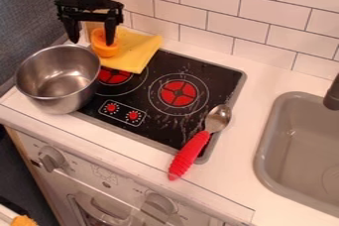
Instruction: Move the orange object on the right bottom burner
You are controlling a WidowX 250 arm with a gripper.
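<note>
The black gripper (92, 36) hangs at the upper left with its two fingers spread apart, one on each side of a wide gap. An orange, round, cup-like object (104, 50) sits at the left part of the yellow cloth, near the back of the stove. The gripper's right finger overlaps the orange object's upper right part; whether they touch I cannot tell. Two red-centred burners show on the black stove top (142, 109): the right one (178, 93) is uncovered, and the left one (114, 75) is partly hidden by the pot and cloth.
A steel pot (59, 84) stands over the stove's left side. The yellow cloth (138, 49) lies at the back left. A spoon with a red handle (189, 154) crosses the stove's front right edge. A grey sink (301, 153) is at the right, a tiled wall behind.
</note>
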